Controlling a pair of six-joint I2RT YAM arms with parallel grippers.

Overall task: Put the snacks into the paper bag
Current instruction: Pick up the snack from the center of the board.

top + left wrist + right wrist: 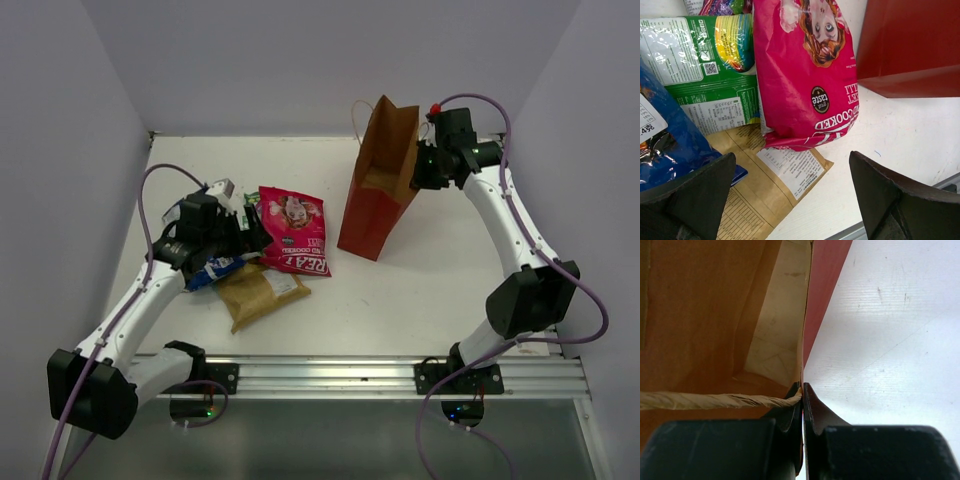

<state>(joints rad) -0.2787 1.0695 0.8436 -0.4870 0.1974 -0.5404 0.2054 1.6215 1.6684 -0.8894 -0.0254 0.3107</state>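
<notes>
Clamping the upright paper bag's [375,205] rim near the worktop's [420,290] far edge, the right end effector [802,387] steadies it; the left end effector [795,182] hovers wide open, empty, over the left-side snacks [255,245], likely needing to grasp the pink packet [805,75] next.

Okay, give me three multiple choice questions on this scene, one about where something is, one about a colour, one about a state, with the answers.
1. Where is the pink packet relative to the paper bag?
A. Inside it
B. On the table, to its left in the top view
C. Lying on top of it

2. What colour is the paper bag's outside?
A. Red-brown
B. Blue
C. Green

3. What is the right tool doing?
A. Hanging wide open
B. Pressing down on the table
C. Shut on the paper bag's rim

Answers:
1 B, the packet lies flat beside the standing bag.
2 A, its outer wall shows red-brown.
3 C, the jaws pinch the bag's wall edge in the right wrist view.
</notes>
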